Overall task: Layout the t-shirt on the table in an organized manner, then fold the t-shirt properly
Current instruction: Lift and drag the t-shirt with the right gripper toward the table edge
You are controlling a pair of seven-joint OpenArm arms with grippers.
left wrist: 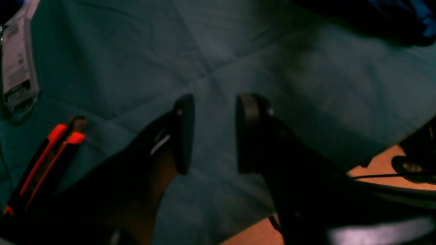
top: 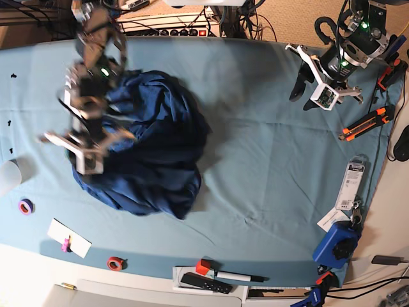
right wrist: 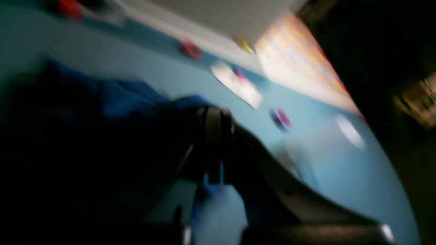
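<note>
The t-shirt lies bunched in a dark navy heap on the left part of the table in the base view, not yet spread out; the right gripper sits over its left flank with jaws pressed together, and the wrist view, though blurred, shows blue cloth at and below the tips, so it appears to be pinching a fold of the shirt; the left gripper hangs well apart, above bare teal cloth near the table's far right corner, jaws parted with nothing between them. The main risk, as I judge it, is that one arm pulling alone drags the whole heap rather than opening it, since no second hold anchors the fabric; a pinch that takes several layers would lift a wad and leave the sleeves buried; a thin pinch could slip free mid-pull; and a sweep toward the table's left side could push the shirt onto the small things lying there. Counted: one t-shirt; one table; two grippers; one purple tape roll and one red tape roll near the front; one white card between them; one orange-and-black cutter just beside the left arm; one blue tool at the right edge.
</note>
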